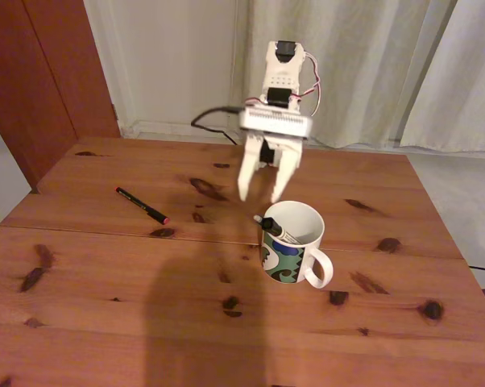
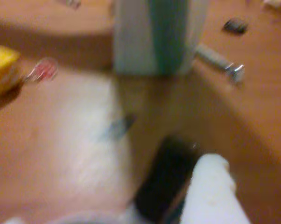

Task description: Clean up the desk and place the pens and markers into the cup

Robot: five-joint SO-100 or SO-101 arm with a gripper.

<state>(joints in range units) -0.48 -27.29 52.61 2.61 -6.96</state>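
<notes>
**Fingers parted and empty above the cup**

Seen in the fixed view: white fingers (image 1: 263, 196) pointing downward, spread apart with a clear gap between the two tips, gripping nothing. Hanging in the air above the desk (image 1: 105, 314), not touching it.

Just below and slightly right of the fingertips: the cup (image 1: 293, 254), a white mug with a blue-and-green pattern round its lower half, upright on the desk, handle turned to the right and toward the camera. Leaning inside it, against the left rim: the white-barrelled marker (image 1: 276, 230), black cap poking out over the edge, close beneath the right fingertip but apart from it.

Well to the left of the fingers, flat on the desk: the thin black pen (image 1: 142, 205) with its red tip, lying diagonally, red end nearer the camera.

Behind the fingers, past the far desk edge: pale curtains (image 1: 371, 64) and a black cable (image 1: 214, 121).

Wrist view heavily blurred: one white finger (image 2: 215, 191) at the lower right over reddish-brown wood, a pale blurred shape with a teal stripe (image 2: 154, 37) at the top; identity of the latter impossible to tell.
</notes>
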